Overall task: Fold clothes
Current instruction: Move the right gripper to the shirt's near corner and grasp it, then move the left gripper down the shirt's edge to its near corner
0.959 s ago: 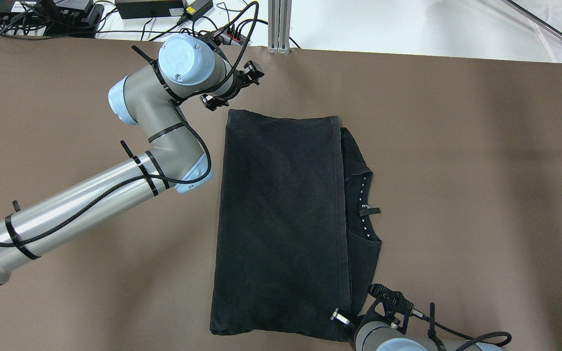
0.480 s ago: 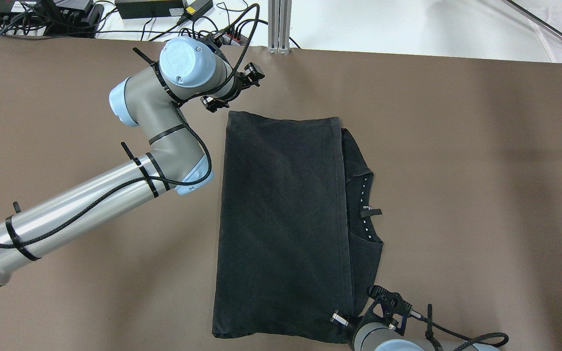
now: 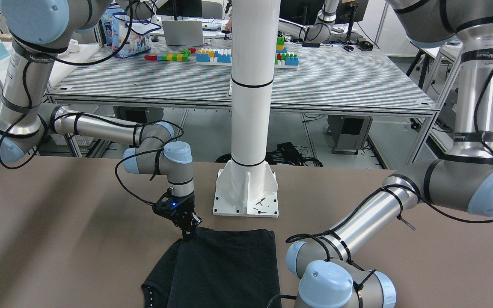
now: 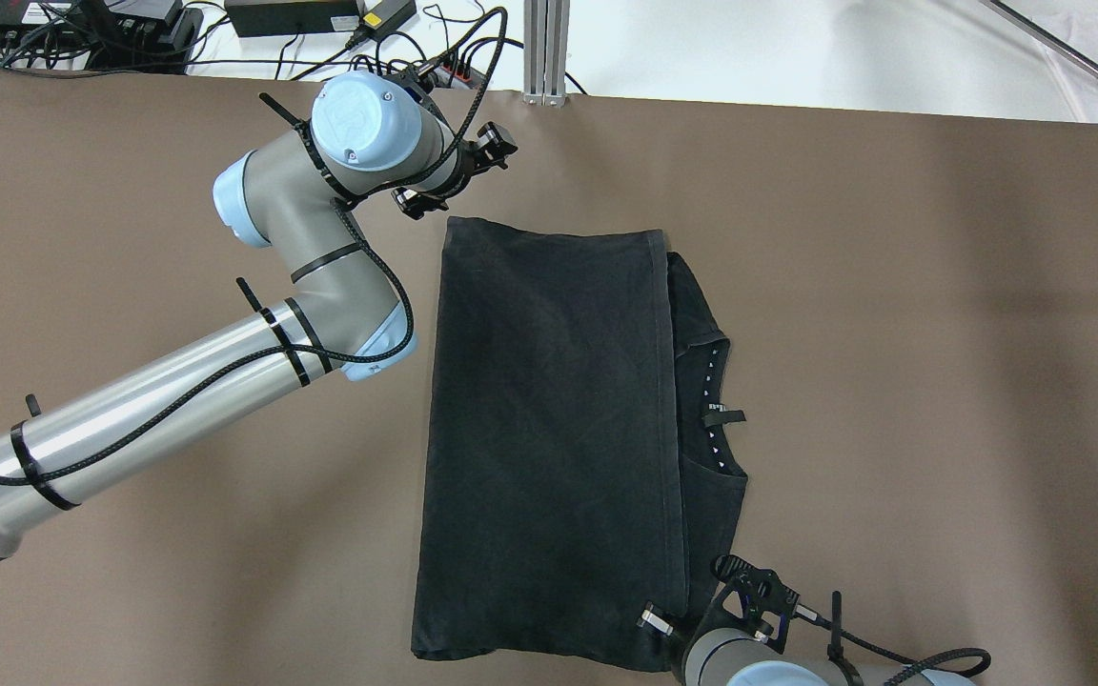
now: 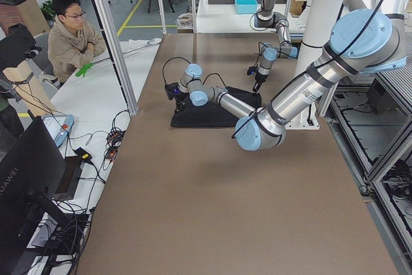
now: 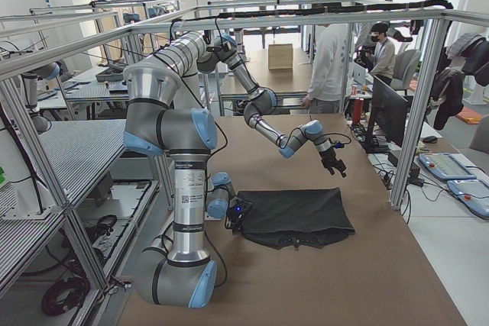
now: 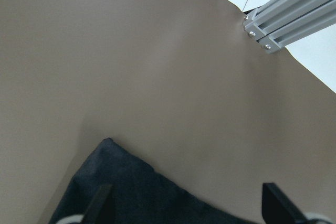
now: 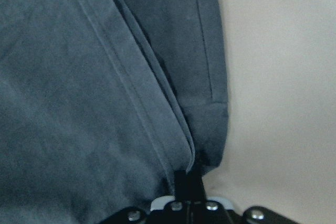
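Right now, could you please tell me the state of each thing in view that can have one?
black garment, lying flat on the table, folded over, collar peeking out past the top layer's hem.
left gripper, open, hovering above the garment's far corner, not touching it.
right gripper, shut on the garment's near hem corner.

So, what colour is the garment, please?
The garment is plain black, clearest in the overhead view.
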You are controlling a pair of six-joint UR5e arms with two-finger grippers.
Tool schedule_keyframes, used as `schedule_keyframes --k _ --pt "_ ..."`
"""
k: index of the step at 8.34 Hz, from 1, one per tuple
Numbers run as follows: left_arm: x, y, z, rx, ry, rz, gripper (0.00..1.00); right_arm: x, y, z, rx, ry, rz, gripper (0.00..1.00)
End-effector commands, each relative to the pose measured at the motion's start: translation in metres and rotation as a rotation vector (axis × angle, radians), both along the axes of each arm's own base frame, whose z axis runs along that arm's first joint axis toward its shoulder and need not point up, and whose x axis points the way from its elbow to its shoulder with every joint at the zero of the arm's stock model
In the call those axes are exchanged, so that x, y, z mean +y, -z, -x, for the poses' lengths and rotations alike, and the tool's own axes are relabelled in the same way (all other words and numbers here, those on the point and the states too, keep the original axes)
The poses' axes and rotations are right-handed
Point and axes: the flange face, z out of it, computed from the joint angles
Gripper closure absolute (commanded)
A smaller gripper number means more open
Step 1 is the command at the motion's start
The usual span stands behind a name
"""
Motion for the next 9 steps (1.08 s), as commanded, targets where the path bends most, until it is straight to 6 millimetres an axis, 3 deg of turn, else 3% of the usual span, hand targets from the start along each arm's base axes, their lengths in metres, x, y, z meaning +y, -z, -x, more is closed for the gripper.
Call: schedule_keyframes --k 1,2,4,5,6,9 --pt "0.028 -0.013 0.005 0.038 -0.003 0.009 0.00 -0.001 0.025 -0.016 -0.046 -0.002 -0.001 1.00" --pt "0.069 -0.034 0.014 0.062 -0.021 -0.002 0.00 0.000 0.027 -0.019 -0.031 0.001 0.000 1.00" --pt "0.148 -0.052 0.012 0.114 -0.017 -0.005 0.00 0.001 0.022 -0.018 -0.018 0.003 0.000 1.00" --pt "0.159 -0.054 0.005 0.116 -0.012 -0.005 0.00 -0.001 0.017 -0.019 -0.005 0.002 -0.001 0.69" --pt "0.159 -0.055 0.005 0.113 -0.012 -0.003 0.00 -0.002 0.016 -0.019 -0.002 -0.001 -0.002 0.54" --pt "0.158 -0.055 0.004 0.113 -0.011 -0.004 0.00 -0.003 0.001 -0.010 0.039 -0.007 -0.004 0.45"
